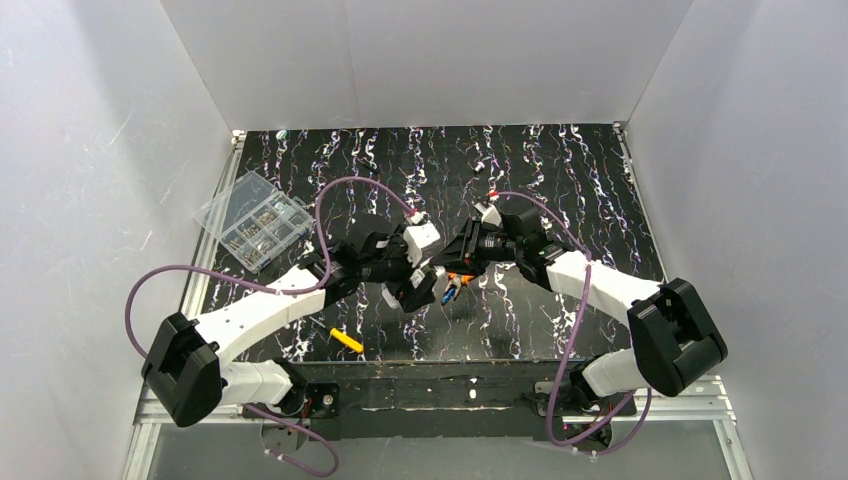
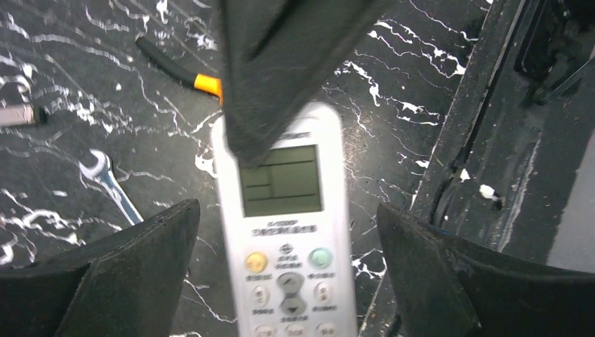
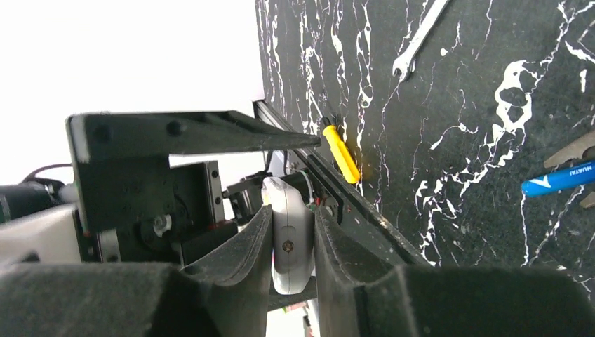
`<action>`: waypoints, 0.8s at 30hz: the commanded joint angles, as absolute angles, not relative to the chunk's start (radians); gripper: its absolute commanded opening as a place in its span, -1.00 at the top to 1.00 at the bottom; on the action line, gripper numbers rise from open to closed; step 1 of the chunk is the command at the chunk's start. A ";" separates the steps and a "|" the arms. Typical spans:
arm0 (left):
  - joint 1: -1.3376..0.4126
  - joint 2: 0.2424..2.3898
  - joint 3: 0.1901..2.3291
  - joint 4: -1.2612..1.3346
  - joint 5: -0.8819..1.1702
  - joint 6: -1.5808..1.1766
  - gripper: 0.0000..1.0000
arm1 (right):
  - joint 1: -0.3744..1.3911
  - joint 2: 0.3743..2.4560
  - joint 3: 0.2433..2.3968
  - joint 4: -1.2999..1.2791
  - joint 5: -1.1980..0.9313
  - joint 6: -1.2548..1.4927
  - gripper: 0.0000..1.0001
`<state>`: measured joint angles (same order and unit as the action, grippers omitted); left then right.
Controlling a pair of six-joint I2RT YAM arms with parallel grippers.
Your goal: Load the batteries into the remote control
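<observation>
The white remote control [image 2: 284,232] hangs face up over the black marbled table, its pale display and buttons toward the left wrist camera. My left gripper [image 2: 288,205] is open wide, a finger standing clear on each side of the remote. My right gripper [image 3: 292,210] is shut on the remote control [image 3: 291,242], clamping its top end edge-on; one of its fingers [image 2: 281,63] covers the remote's top in the left wrist view. In the top view both grippers meet mid-table, the left gripper [image 1: 418,288] beside the right gripper [image 1: 462,262]. The batteries are not in view.
A clear compartment box [image 1: 255,218] sits at the table's left. A yellow-handled screwdriver [image 1: 346,340] lies near the front edge, and a wrench [image 2: 109,184] lies under the arms. Blue-handled pliers [image 3: 558,179] rest to the right. The black front rail [image 2: 491,140] runs close by.
</observation>
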<state>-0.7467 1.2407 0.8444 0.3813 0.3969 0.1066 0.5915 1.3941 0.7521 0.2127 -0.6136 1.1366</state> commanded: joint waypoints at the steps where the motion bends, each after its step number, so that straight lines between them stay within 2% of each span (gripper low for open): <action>1: -0.829 1.217 0.870 0.391 0.317 0.308 -0.96 | 0.597 1.399 0.789 0.207 -0.584 1.264 0.97; 10: -1.032 1.274 0.894 0.340 0.086 0.662 -0.94 | 0.597 1.444 0.793 0.199 -0.606 1.350 0.97; 16: -1.120 1.330 0.895 0.424 -0.084 0.800 -0.77 | 0.595 1.477 0.762 0.270 -0.643 1.394 0.97; 24: -1.174 1.435 0.957 0.483 -0.226 0.824 -0.43 | 0.596 1.476 0.744 0.278 -0.641 1.385 0.97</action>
